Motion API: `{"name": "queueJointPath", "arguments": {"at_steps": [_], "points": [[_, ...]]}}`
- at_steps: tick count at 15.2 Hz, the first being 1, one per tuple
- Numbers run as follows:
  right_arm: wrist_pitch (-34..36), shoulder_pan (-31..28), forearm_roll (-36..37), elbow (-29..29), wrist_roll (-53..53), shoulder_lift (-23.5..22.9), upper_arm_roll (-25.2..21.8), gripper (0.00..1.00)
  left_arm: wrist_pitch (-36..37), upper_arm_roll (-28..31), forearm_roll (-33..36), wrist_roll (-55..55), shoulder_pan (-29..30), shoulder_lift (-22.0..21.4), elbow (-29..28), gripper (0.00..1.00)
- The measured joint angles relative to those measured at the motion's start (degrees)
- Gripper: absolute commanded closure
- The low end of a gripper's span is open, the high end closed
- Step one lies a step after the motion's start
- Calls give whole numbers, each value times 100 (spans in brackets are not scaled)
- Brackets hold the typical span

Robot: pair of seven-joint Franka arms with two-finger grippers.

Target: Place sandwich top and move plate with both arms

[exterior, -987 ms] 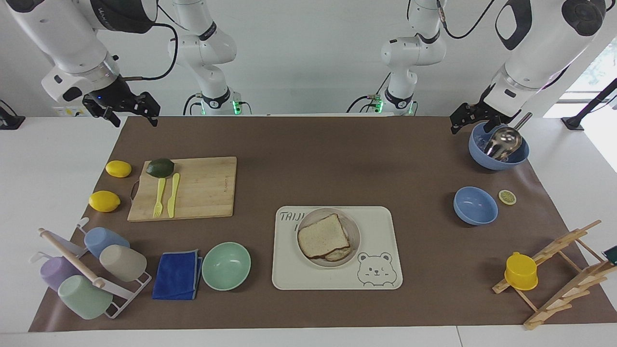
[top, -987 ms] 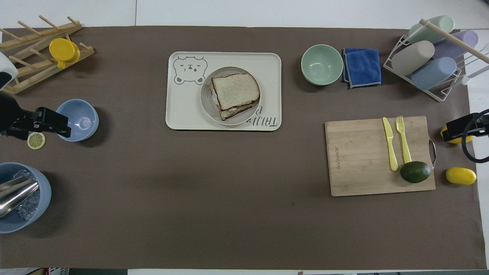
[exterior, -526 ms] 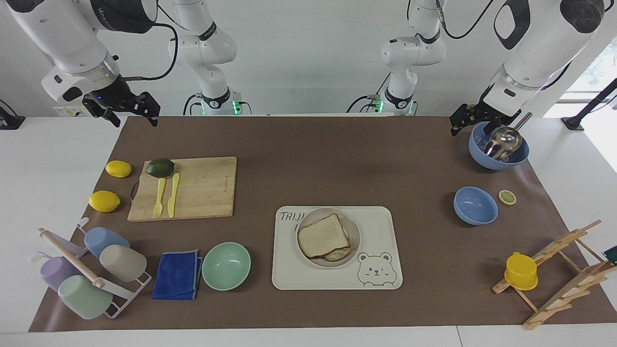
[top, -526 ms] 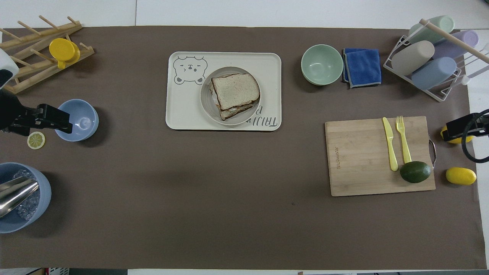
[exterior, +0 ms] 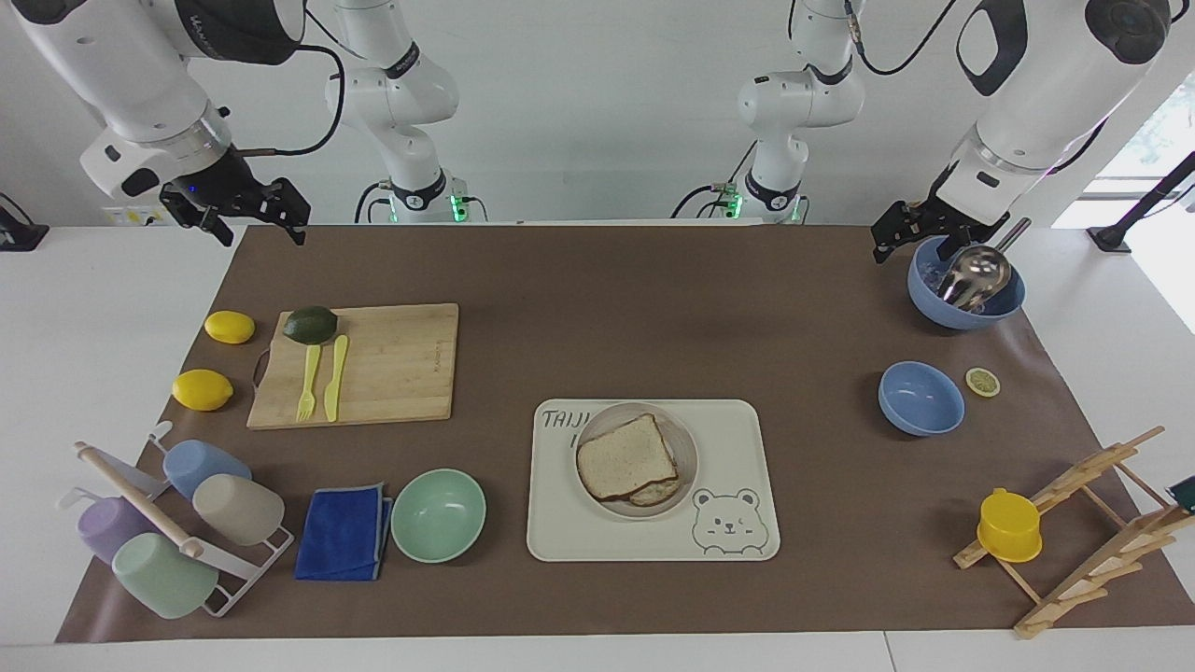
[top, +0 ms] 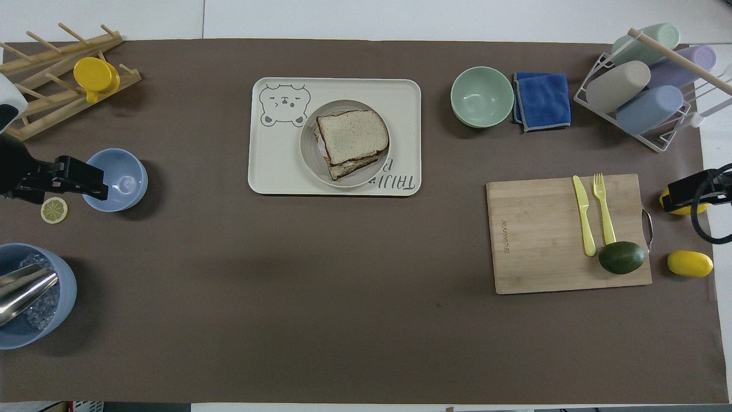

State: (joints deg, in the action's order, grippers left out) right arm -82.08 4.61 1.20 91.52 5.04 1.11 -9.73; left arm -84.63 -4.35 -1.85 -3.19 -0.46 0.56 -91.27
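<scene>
The sandwich top [exterior: 624, 457], a pale slice with a brown crust, lies on a lower slice on the round beige-grey plate [exterior: 688, 446]. In the overhead view the sandwich top [top: 351, 136] sits in the plate [top: 309, 163], which stands on the tray. My left gripper [exterior: 907, 245] is open and empty, raised beside the blue bowl with the metal scoop; in the overhead view the left gripper [top: 80, 183] hangs over the smaller blue bowl's edge. My right gripper [exterior: 260, 224] is open and empty, raised at the right arm's end; the overhead view shows the right gripper [top: 686, 194] over a lemon.
The cream bear-print tray [exterior: 738, 439] holds the plate. A mint bowl [exterior: 438, 514] and a blue cloth [exterior: 344, 533] lie beside it. A cutting board [exterior: 392, 364] bears an avocado, a fork and a knife. Two blue bowls [exterior: 920, 398], a lemon slice, cup rack and wooden rack stand at the ends.
My left gripper has shifted slightly. The sandwich, the plate and the right gripper have not moved.
</scene>
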Motion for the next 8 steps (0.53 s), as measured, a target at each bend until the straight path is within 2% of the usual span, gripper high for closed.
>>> {"name": "queueJointPath", "arguments": {"at_steps": [8], "points": [[0,0,0,0,0,0,0,0,1,-125,0,0,94,0,-12,0]]}}
